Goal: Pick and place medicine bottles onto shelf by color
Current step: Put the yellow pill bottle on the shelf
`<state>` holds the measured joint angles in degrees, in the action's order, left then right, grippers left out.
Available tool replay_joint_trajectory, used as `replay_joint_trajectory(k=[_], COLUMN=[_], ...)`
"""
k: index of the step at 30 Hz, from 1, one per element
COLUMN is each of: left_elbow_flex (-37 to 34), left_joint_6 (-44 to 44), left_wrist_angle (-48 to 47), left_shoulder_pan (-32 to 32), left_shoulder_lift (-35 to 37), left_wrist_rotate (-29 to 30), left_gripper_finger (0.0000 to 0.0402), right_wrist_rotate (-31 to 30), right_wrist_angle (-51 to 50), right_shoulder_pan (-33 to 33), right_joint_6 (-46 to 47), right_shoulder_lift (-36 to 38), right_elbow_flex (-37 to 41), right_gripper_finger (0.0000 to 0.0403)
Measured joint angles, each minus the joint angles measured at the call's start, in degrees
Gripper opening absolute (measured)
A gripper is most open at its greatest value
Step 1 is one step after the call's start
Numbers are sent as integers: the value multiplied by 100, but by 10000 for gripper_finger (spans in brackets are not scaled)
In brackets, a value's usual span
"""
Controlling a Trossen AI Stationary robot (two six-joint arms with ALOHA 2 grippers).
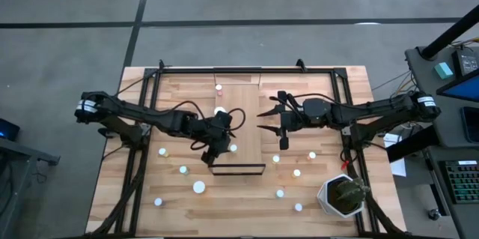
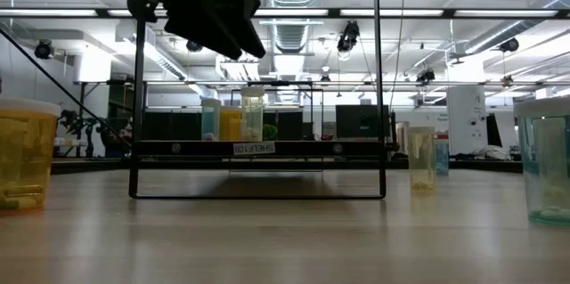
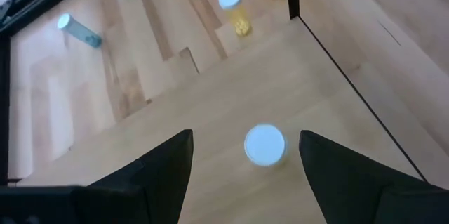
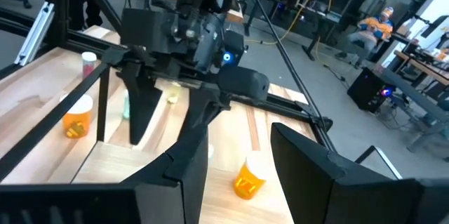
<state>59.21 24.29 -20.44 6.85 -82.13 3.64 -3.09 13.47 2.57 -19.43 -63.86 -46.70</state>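
Note:
The shelf [image 1: 247,119] is a light-wood plank in the middle of the table, with a dark rail [image 1: 238,168] at its near end. A white-capped medicine bottle [image 3: 265,145] stands upright on the plank. My left gripper [image 3: 245,137] hangs open above the plank's near left part, one finger on each side of that bottle and clear of it; the high view shows the left gripper [image 1: 218,147] beside the same bottle [image 1: 233,147]. My right gripper [image 1: 263,120] is open and holds nothing, hovering level over the shelf's right edge. Two more bottles [image 1: 220,112] [image 1: 218,87] stand farther back on the plank.
Several white-capped bottles stand loose on the table on both sides of the shelf, such as the ones on the left [image 1: 198,187] and right [image 1: 296,172]. A potted green plant [image 1: 343,196] sits at the near right corner. The shelf's dark frame posts [image 2: 137,97] rise at its near end.

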Motion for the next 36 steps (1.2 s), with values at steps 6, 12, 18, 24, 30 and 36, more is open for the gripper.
replay_joint_trajectory(k=[6,12,18,24,30,36], left_elbow_flex=[-124,-146,-146,-148,-136,26], left_joint_6=[4,-78,-144,-142,66,919], left_wrist_angle=[242,247,219,199,135,-118], left_shoulder_pan=[-1,-2,-2,-2,-22,-34], left_shoulder_lift=[-16,-18,-19,-35,-23,172], left_wrist_rotate=[-31,-33,-145,-267,-279,-283], left_gripper_finger=[244,244,244,244,244,244], right_wrist_rotate=[2,2,2,2,2,2], right_wrist_angle=[1,2,4,4,4,-10], right_shoulder_pan=[0,0,0,0,-11,-64], right_joint_6=[84,82,87,86,83,92], right_shoulder_lift=[0,0,0,0,0,0], right_elbow_flex=[4,4,4,4,4,14], right_gripper_finger=[146,146,146,146,146,146])
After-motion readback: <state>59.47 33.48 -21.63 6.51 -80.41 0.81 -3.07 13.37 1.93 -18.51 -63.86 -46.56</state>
